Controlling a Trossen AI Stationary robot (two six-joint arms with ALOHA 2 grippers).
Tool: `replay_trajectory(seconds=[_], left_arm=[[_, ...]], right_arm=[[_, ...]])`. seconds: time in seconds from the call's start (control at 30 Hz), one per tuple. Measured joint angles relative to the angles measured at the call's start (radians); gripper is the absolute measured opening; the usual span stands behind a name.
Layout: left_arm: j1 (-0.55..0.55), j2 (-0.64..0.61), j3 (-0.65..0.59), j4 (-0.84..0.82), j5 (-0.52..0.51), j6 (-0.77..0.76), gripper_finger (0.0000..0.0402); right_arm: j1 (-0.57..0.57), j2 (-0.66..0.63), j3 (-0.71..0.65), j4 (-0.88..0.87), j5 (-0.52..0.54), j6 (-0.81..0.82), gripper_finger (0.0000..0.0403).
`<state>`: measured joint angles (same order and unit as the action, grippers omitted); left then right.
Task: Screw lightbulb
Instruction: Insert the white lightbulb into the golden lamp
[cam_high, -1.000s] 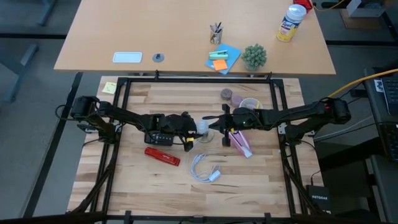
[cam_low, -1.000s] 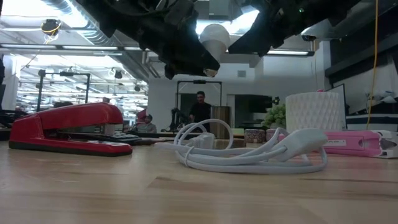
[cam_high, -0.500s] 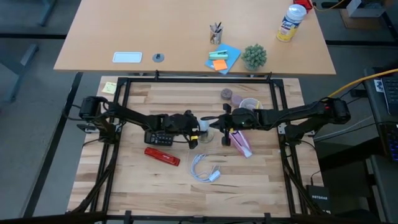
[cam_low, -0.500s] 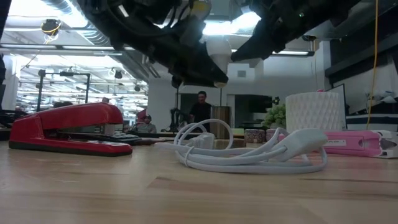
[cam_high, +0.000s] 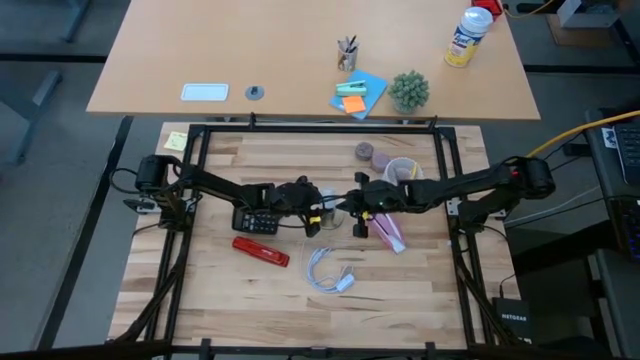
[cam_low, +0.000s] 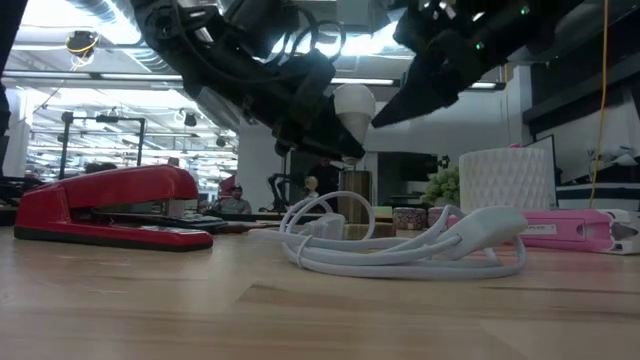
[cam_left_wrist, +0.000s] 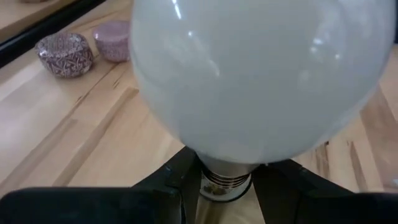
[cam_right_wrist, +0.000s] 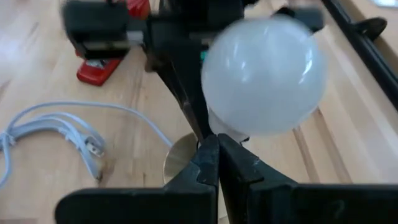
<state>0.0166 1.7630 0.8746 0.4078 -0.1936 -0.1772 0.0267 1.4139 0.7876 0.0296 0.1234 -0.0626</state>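
Clamped on the metal screw end of the lightbulb (cam_left_wrist: 261, 81), the jaws of the left gripper (cam_left_wrist: 225, 186) hold it in the air above the wooden table (cam_high: 250, 300). Jaws of the right gripper (cam_right_wrist: 217, 163) are pressed together with no gap, just beside the bulb's neck. Both grippers meet beside the black calculator (cam_high: 257, 221). Near the calculator lie 1 red stapler (cam_low: 105, 208) and 1 white cable (cam_low: 400, 245).
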Motion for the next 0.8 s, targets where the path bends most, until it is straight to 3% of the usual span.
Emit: replay_trajectory(seconds=[0.47, 0.8], left_arm=[[-0.001, 0.038, 0.001, 0.026, 0.003, -0.006, 0.0118], [0.005, 0.064, 0.002, 0.058, 0.001, -0.008, 0.0118]], right_arm=[[0.045, -0.013, 0.000, -0.036, 0.008, -0.019, 0.0007], [0.077, -0.038, 0.024, -0.004, 0.157, -0.059, 0.0007]])
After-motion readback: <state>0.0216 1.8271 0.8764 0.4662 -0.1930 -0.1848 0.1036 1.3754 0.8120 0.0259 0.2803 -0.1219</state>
